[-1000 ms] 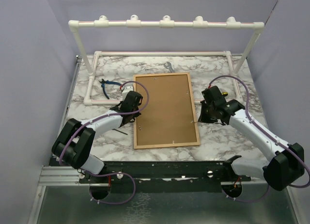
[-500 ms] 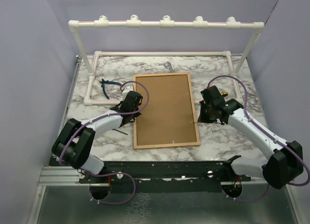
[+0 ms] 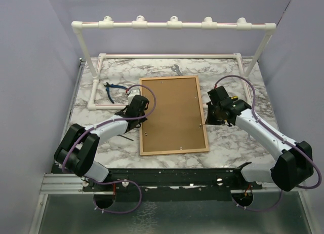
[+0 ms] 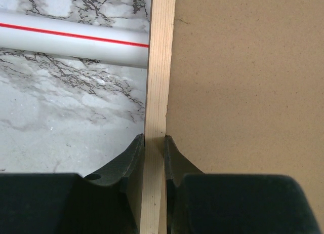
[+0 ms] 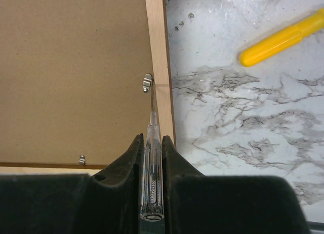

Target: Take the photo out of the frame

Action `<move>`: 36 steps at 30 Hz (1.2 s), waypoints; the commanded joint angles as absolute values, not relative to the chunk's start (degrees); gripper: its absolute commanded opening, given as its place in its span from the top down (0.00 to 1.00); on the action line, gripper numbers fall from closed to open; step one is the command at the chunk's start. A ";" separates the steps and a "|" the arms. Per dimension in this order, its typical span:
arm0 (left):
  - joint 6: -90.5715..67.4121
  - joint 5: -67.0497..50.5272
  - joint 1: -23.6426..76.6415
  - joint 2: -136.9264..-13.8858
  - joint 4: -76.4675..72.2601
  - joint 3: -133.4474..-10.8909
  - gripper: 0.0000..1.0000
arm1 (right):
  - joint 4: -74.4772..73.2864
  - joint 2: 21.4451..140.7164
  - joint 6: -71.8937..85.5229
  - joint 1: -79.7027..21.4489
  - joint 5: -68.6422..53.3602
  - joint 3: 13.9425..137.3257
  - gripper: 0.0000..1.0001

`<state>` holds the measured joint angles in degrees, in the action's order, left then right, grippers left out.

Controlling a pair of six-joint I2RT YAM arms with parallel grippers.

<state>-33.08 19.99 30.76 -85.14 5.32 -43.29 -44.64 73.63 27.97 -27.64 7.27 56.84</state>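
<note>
The frame (image 3: 172,115) lies face down on the marble table, its brown fibreboard back up. The photo is hidden beneath that back. My left gripper (image 3: 140,111) is shut on the frame's left wooden border (image 4: 158,92); in the left wrist view the gripper (image 4: 154,143) has one finger on each side of the strip. My right gripper (image 3: 208,118) is at the frame's right edge, shut on a clear-handled screwdriver (image 5: 152,173). In the right wrist view the gripper (image 5: 152,140) points the screwdriver tip at a small metal clip (image 5: 147,82) on the backing board by the right border.
A white pipe rack (image 3: 172,25) stands at the back, its base pipe (image 4: 76,39) along the left. Blue-handled pliers (image 3: 111,90) lie left of the frame, a small metal tool (image 3: 176,69) behind it. A yellow handle (image 5: 283,39) lies right. A second clip (image 5: 81,158) sits near the frame's end.
My right gripper has moved slightly with the screwdriver, still at the frame's right edge. The left gripper and the frame have not moved.
</note>
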 commanded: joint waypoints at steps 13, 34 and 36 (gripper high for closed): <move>-32.17 21.35 30.41 -84.55 4.66 -43.94 1.00 | -42.28 74.27 26.49 -27.51 7.40 58.24 0.99; -32.91 21.72 30.41 -83.51 2.92 -43.29 1.00 | -36.57 70.31 18.64 -27.59 -18.20 55.01 0.99; -33.09 21.79 30.41 -82.73 1.62 -42.55 1.00 | -35.90 70.31 18.63 -27.89 -19.55 54.16 0.99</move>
<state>-32.73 19.99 30.76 -85.08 5.21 -43.27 -38.41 71.35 20.80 -27.64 -11.11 56.31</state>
